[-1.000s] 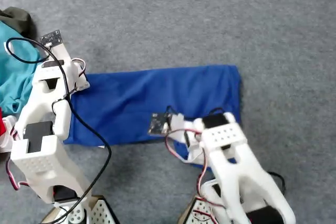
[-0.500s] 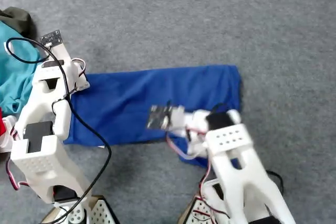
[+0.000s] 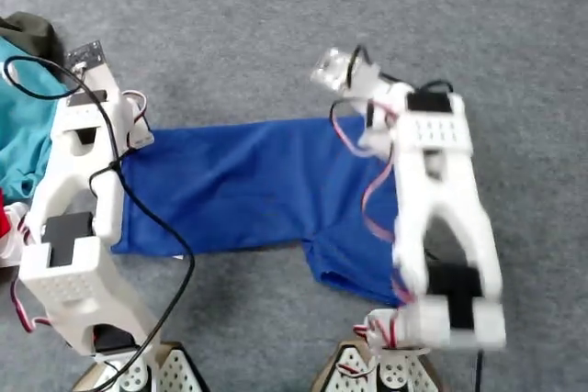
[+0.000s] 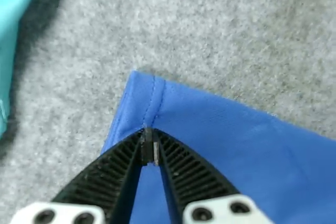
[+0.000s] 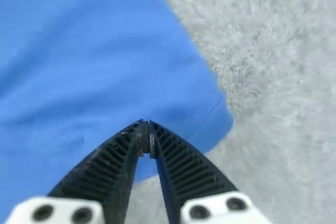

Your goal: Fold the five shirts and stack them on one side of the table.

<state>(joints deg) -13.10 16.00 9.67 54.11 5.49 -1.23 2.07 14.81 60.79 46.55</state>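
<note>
A blue shirt (image 3: 239, 190) lies spread flat across the middle of the grey table (image 3: 276, 43). My left gripper (image 4: 148, 153) is shut on the hem at the blue shirt's (image 4: 236, 145) far left corner; in the high view the left gripper (image 3: 138, 140) sits at that same corner. My right arm (image 3: 432, 162) stretches over the shirt's right end toward the far edge. My right gripper (image 5: 146, 140) is shut, and the blue shirt (image 5: 79, 51) lies smooth behind its tips, close to a rounded corner. A loose flap (image 3: 358, 273) of the shirt sticks out at the near right.
A teal shirt (image 3: 23, 126) is heaped at the table's left edge, with a dark olive garment (image 3: 28, 29) behind it. The teal shirt (image 4: 16, 24) lies near the blue shirt's corner. Bare grey table surface spreads across the far side and the right.
My right arm swung from the shirt's near edge up and over to its far right end, uncovering the near right flap. My left arm stayed almost still at the corner.
</note>
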